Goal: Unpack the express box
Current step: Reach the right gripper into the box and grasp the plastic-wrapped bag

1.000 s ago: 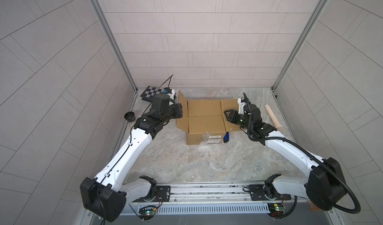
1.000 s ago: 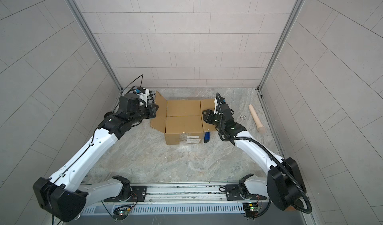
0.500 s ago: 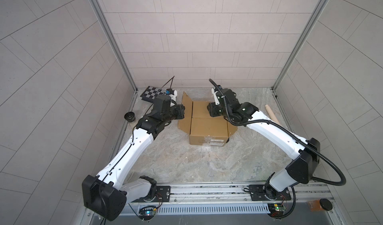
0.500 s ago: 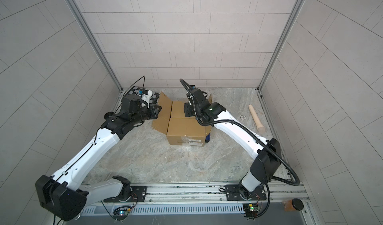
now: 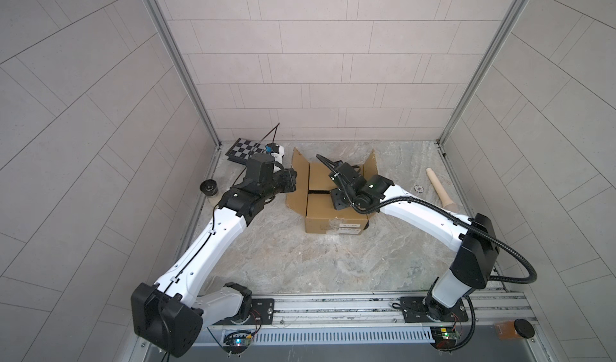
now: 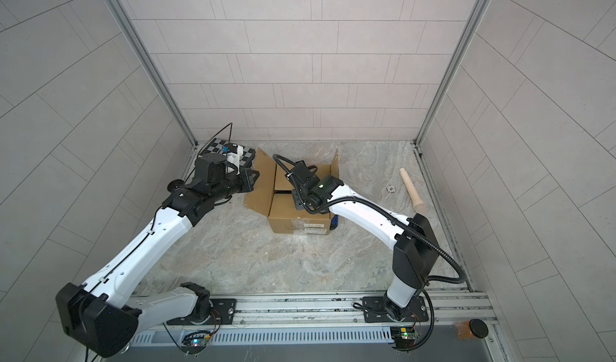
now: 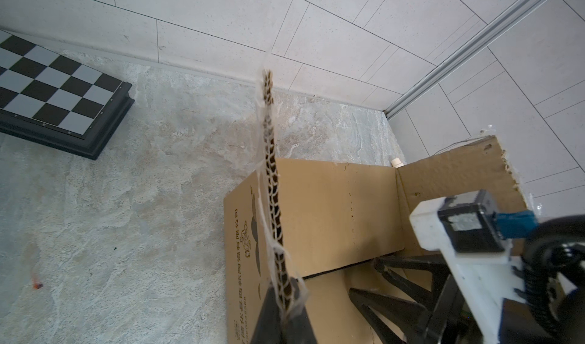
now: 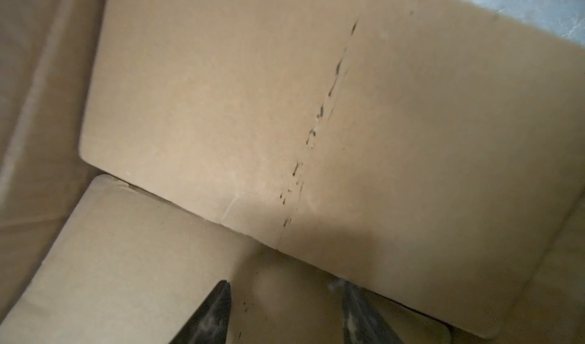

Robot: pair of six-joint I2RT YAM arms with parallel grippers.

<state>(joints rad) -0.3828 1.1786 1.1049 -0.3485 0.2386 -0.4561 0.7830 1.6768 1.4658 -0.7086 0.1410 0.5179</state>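
Our left tool (image 7: 286, 298) still clamps the left flap (image 5: 300, 193) of the express box (image 5: 328, 225), back-centre of the table (image 5: 300, 260). Our right tool (image 8: 285, 284), jaws apart, has pulled back over the inner flaps (image 8: 285, 105). The right flap (image 5: 371, 163) now stands up.

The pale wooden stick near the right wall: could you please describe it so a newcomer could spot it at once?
Find the marbled stone tabletop and follow its right edge beside the aluminium rail. There, right of the open brown cardboard express box, lies the pale wooden stick. It alone is a light, round rod, widening at its near end.
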